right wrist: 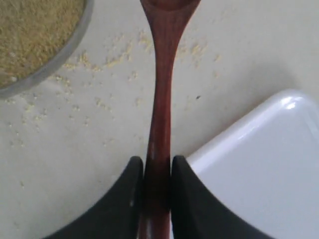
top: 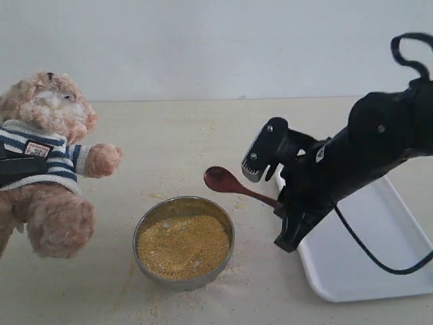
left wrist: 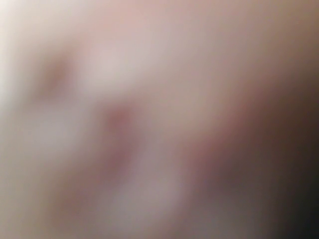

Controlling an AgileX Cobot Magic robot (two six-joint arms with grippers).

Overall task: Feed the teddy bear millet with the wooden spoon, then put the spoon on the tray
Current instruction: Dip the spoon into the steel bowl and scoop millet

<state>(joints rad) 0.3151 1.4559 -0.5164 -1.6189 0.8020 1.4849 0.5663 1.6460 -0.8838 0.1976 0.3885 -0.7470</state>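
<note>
The teddy bear (top: 47, 162) leans at the far left, a dark part of the left arm (top: 17, 169) lying across its striped shirt. The left wrist view is only a pinkish blur, so its jaws do not show. My right gripper (top: 279, 205) (right wrist: 157, 160) is shut on the handle of the wooden spoon (top: 233, 185) (right wrist: 162, 89). The spoon is held above the table, just past the right rim of the bowl, and no grains show in it. Millet (top: 183, 246) (right wrist: 30, 30) fills the round metal bowl (top: 226, 223) (right wrist: 67, 50). The white tray (top: 379, 250) (right wrist: 259, 164) lies under the right arm.
Loose millet specks (right wrist: 119, 57) are scattered on the beige table round the bowl. A black cable (top: 369, 254) hangs from the right arm over the tray. A pale wall stands behind the table.
</note>
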